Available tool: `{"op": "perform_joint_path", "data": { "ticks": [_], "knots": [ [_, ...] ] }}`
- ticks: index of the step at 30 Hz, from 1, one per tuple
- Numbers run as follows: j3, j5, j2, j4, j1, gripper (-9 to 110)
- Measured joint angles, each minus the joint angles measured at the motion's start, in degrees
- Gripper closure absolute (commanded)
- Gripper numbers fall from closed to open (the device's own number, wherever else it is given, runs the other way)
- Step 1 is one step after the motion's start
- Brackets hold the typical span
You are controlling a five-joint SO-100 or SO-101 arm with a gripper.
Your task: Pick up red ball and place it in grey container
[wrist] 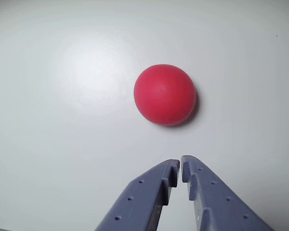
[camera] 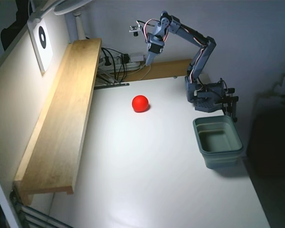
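1. Red ball [wrist: 164,95], small smooth bright-red sphere, plain: sits loose on the white tabletop [wrist: 62,120], nothing touching it. In wrist view it's just ahead of the fingertips, a bit right of centre w/ a soft shadow on its right side.
2. Blue-grey two-finger gripper [wrist: 180,166] enters wrist view from the bottom edge. Tips nearly meet, only a thin slit between them, so it's clenched and holds nothing.
3. Fixed view: gripper [camera: 147,63] hangs well above the table, pointing down, behind the ball [camera: 140,103] toward the far edge. Clear air gap, no contact.
4. Grey container [camera: 218,140], rectangular grey-green plastic tub w/ rounded corners and thick rim, stands at the table's right edge in fixed view, just in front of the arm's base [camera: 206,97]. Looks empty. Well apart from the ball.
5. Farther back: long light-wood shelf [camera: 61,123] along the left wall, cables [camera: 116,64] at the far edge.
6. Step, as I read it: approach, pre-grasp. Ball not picked, nothing placed yet.
7. Next move prob needs: spread the fingers wider than the ball, drop down so they straddle it, then close. Smooth sphere may roll if nudged off-centre.
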Motion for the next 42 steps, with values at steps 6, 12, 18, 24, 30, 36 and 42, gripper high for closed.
{"op": "perform_joint_path", "data": {
  "ticks": [6, 12, 18, 24, 30, 36, 42],
  "knots": [
    [0.0, 0.0, 0.0, 0.0, 0.0, 104],
    [0.0, 0.0, 0.0, 0.0, 0.0, 104],
    [0.0, 0.0, 0.0, 0.0, 0.0, 104],
    [0.0, 0.0, 0.0, 0.0, 0.0, 104],
    [0.0, 0.0, 0.0, 0.0, 0.0, 63],
    [0.0, 0.0, 0.0, 0.0, 0.0, 63],
    [0.0, 0.0, 0.0, 0.0, 0.0, 63]
  ]
}}
